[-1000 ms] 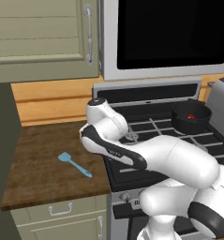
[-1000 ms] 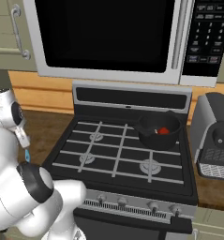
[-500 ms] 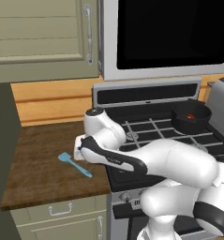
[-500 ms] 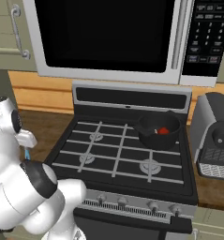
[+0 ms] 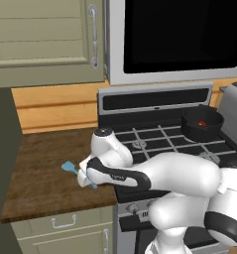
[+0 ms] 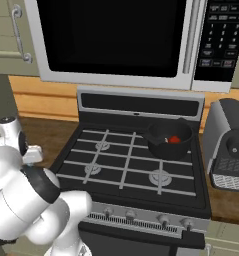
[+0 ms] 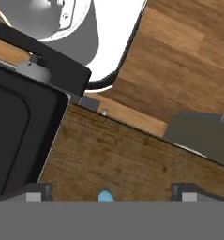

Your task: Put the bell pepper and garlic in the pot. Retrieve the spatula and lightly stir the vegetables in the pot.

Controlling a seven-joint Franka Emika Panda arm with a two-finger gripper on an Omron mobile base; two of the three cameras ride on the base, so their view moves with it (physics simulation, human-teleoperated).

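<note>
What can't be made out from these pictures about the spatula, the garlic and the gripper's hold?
- Spatula: in the left base view the hand covers its handle; in the hand view just a blue tip shows at the bottom edge.
- Garlic: too small to tell inside the pot; the red bell pepper is plain there.
- Gripper: open in the hand view; whether it touches the spatula cannot be told.

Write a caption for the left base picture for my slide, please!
The robot's open end effector hovers over the light-blue spatula on the wooden counter beside the stove.
</note>
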